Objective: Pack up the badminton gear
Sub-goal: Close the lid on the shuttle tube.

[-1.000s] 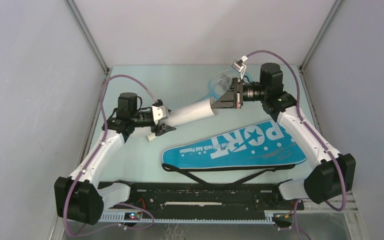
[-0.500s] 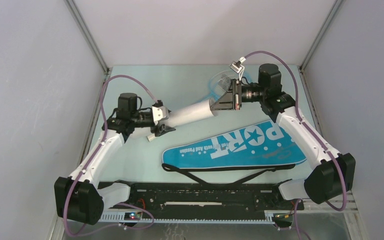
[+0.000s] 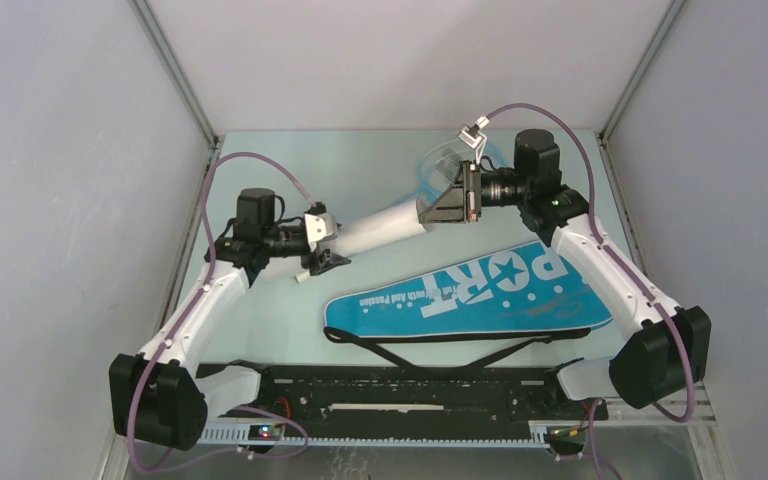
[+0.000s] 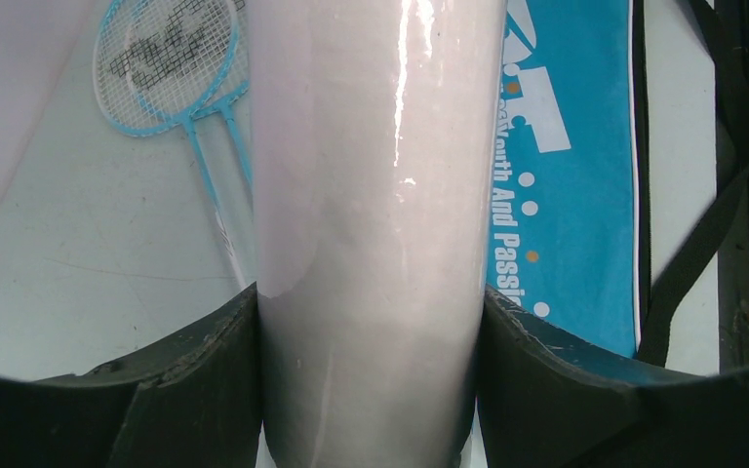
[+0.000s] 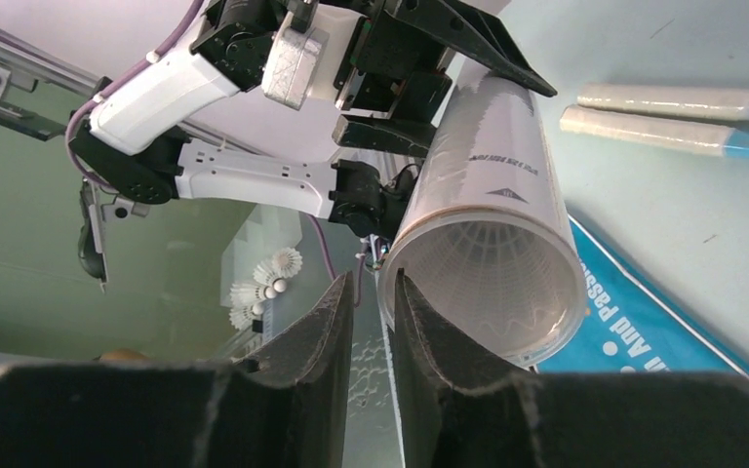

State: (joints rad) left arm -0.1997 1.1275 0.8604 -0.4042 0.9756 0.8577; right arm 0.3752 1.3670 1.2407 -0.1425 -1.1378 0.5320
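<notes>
L gripper (image 4: 369, 322) clamps the white tube (image 4: 371, 146) across its width. R gripper (image 5: 366, 288) jaws are narrowly apart w/ nothing between, tips just beside the tube's open mouth.

Left tool (image 3: 331, 242) clamped wide, right tool (image 5: 370, 285) slightly parted, tools facing each other

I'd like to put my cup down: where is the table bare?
Bare: the far left corner behind the left arm, and the strip between that arm and the blue bag. Crowded: far middle, with rackets, tube and right gripper.
</notes>
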